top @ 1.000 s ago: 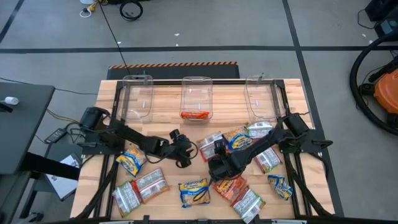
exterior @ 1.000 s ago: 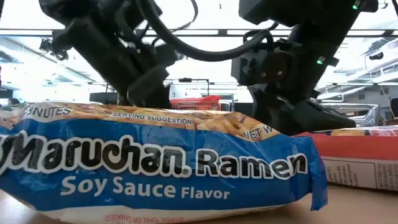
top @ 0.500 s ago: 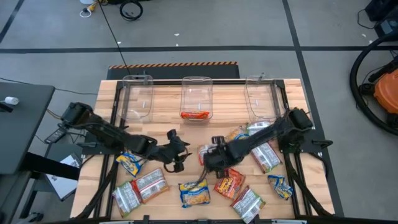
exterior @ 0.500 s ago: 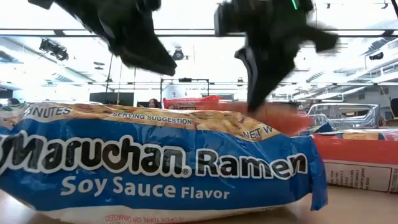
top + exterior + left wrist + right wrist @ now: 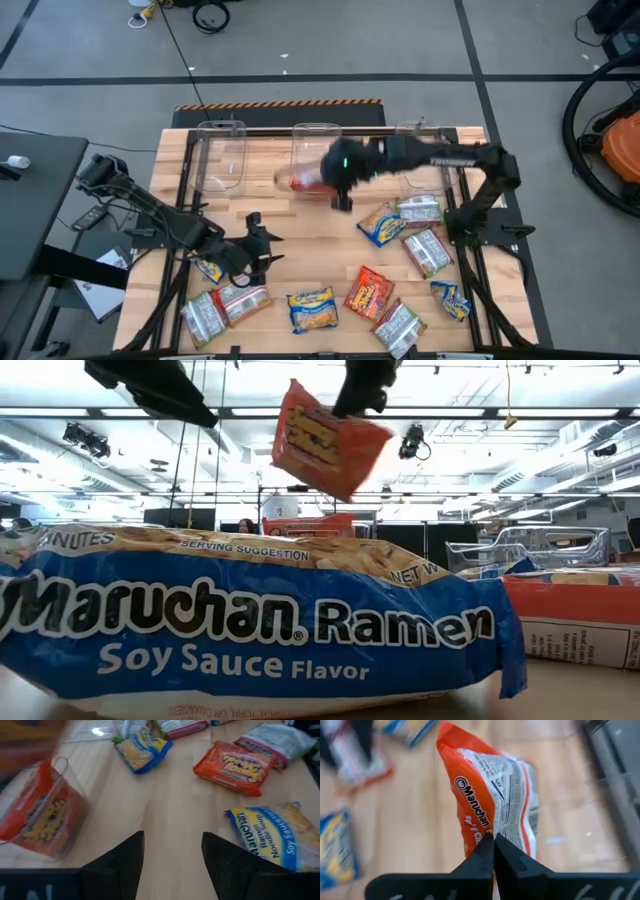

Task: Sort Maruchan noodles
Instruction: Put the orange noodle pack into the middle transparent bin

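Right gripper [image 5: 493,840] pinches an orange packet [image 5: 492,800] shut between its fingers, held in the air just beside the middle bin [image 5: 316,135]; left gripper [image 5: 172,855] hovers open, blue packet [image 5: 272,837] just beside it

One camera is hanging overhead, looking straight down on the whole table [image 5: 270,210]. Another is sitting at tabletop level, nearly pressed against a blue packet [image 5: 250,625], facing the room behind. Each wrist camera is peering forward past its own fingers, high over the wood. Overhead and low views are both catching the lifted orange packet [image 5: 328,438].
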